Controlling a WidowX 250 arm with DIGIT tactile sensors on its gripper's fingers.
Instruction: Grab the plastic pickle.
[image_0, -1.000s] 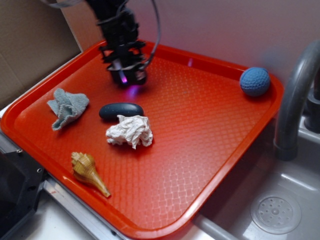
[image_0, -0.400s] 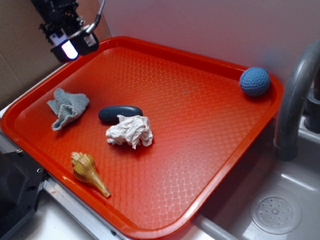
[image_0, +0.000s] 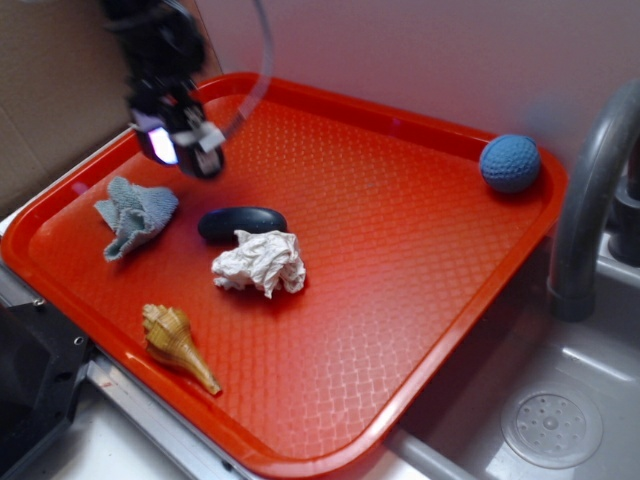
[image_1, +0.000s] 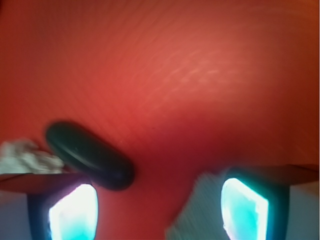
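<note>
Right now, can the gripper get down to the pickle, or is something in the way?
Probably yes. The gripper hangs open above the tray, just up-left of the pickle, with nothing between them. The white paper wad touches the pickle's near side and the blue cloth lies close by, so a finger might catch either.

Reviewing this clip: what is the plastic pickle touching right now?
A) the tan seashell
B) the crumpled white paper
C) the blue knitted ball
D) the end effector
B: the plastic pickle lies with its near side against the crumpled white paper, while the end effector hangs above the tray and apart from it.
</note>
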